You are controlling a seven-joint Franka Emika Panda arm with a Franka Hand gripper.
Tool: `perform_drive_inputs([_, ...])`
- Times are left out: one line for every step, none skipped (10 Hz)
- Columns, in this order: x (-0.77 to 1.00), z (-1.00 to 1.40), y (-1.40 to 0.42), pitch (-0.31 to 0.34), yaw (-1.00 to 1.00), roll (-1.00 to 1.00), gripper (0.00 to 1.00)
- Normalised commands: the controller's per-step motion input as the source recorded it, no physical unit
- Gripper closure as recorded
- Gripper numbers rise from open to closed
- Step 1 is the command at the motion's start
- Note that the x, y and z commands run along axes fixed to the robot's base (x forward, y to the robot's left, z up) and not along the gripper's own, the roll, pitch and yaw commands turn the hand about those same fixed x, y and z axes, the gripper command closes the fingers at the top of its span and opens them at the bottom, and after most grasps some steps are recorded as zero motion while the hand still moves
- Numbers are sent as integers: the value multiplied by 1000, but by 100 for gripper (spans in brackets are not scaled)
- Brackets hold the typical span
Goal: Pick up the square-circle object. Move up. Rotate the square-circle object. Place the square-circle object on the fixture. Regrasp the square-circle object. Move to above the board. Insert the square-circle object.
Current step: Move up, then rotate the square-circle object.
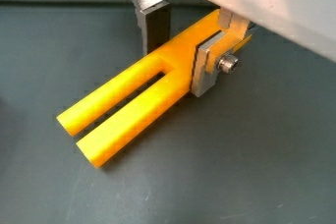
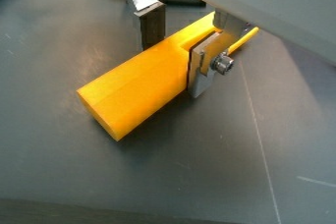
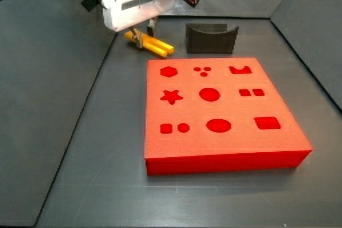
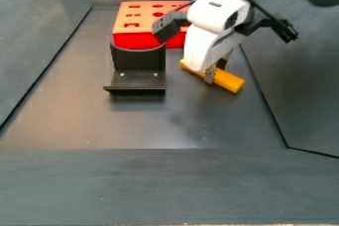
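your gripper point(image 1: 184, 46) is down low over the dark floor, with the square-circle object point(image 1: 132, 105) lying between the two fingers point(image 1: 155, 27). in both wrist views the silver plates sit on either flank of the yellow piece near the middle of its length, right against it or just shy of it; i cannot tell for sure whether they are clamped or only closing in, and the piece looks to rest on the floor. so i judge the step in hand to be the pick-up.

in a side view the square-circle object point(image 3: 150, 44) lies near the far left of the floor, just beside the fixture point(image 3: 210, 39) and beyond the far edge of the board point(image 3: 221, 112). in a side view the gripper point(image 4: 212, 68) hangs over the yellow piece point(image 4: 228, 80), with the fixture point(image 4: 137, 74) close by on the floor.

to do this well, make sure the pads bear squarely on the flat flanks before you lift. the hold is near the middle, but either free end may still droop or swing; squeeze firmly and check it does not tilt. then rise straight up, slowly, so the free ends clear the floor without dragging. the fixture stands near, so avoid any sideways drift until you are well above it.
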Motion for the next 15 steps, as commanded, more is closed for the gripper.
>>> perform_drive_inputs([-26,617,26,49,41,-13,100])
perform_drive_inputs([-18,534,19,58,39,-20,100])
perform_drive_inputs([-15,349,8,54,37,-30,100])
perform_drive_inputs([-16,200,-1,47,36,-38,100])
perform_drive_inputs([364,833,816,0,0,0,100])
perform_drive_inputs([364,796,809,0,-2,-3,100])
perform_drive_inputs([183,573,525,85,-27,-48,100])
perform_drive_inputs([123,468,383,86,-26,-62,100])
perform_drive_inputs([56,254,129,64,-21,-83,100])
perform_drive_inputs([0,0,0,0,-1000,0,100])
perform_drive_inputs([2,-67,-7,0,-1000,0,100])
perform_drive_inputs([11,-53,-4,-1,-1000,0,100])
perform_drive_inputs([16,-38,3,-1,-1000,0,100])
perform_drive_inputs([18,-32,7,-2,-1000,0,100])
perform_drive_inputs([20,-26,9,-2,-1000,0,100])
